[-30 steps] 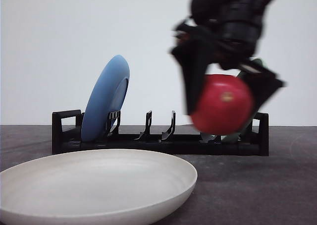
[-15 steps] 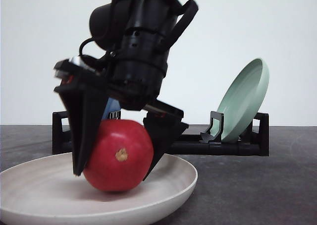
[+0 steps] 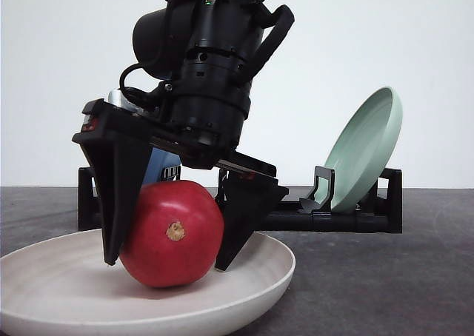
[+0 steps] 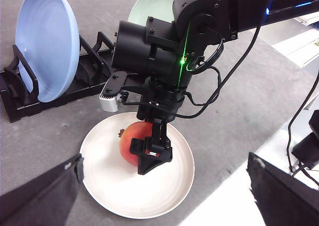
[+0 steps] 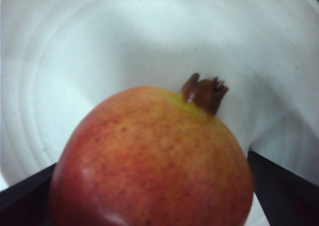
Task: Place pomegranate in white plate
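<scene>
The red pomegranate (image 3: 174,232) rests on the floor of the white plate (image 3: 44,277), its brown nub toward the camera. My right gripper (image 3: 163,266) comes down from above, its black fingers on both sides of the fruit, opened slightly and letting go of it. The left wrist view looks down on the same fruit (image 4: 130,139), the plate (image 4: 124,196) and the right gripper (image 4: 137,146). In the right wrist view the pomegranate (image 5: 149,161) sits between the fingers over the plate (image 5: 75,47). My left gripper (image 4: 164,158) hangs high above the plate, open and empty.
A black dish rack (image 4: 84,81) stands behind the plate. It holds an upright blue plate (image 4: 47,42) on the left and a pale green plate (image 3: 363,151) on the right. In the front view the dark table runs on past the white plate on the right.
My right gripper carried the pomegranate from the air by the green plate leftward and down into the white plate. Over the last half second it only settled slightly left.
</scene>
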`<action>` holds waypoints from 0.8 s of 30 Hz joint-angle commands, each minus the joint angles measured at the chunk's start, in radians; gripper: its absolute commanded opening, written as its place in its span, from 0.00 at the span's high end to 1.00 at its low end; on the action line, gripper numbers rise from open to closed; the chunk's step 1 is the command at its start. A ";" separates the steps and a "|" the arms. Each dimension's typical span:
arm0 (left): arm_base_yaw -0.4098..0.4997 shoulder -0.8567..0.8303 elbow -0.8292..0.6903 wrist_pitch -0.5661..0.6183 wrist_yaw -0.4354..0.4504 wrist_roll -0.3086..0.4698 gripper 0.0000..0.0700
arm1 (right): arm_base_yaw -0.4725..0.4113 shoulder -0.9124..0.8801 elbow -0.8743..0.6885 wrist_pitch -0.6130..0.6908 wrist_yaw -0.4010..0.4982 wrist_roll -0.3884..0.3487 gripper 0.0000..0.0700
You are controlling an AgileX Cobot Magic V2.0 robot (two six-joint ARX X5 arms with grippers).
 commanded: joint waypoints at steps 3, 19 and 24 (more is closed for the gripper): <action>-0.014 0.000 0.017 0.011 -0.004 -0.011 0.09 | 0.015 0.011 0.024 -0.002 0.001 -0.012 0.00; -0.014 0.000 0.017 0.011 -0.015 -0.024 0.09 | -0.051 -0.434 0.135 -0.250 0.143 -0.073 0.00; -0.014 0.000 0.017 0.012 -0.019 -0.034 0.09 | -0.057 -0.668 0.107 -0.298 0.252 -0.073 0.00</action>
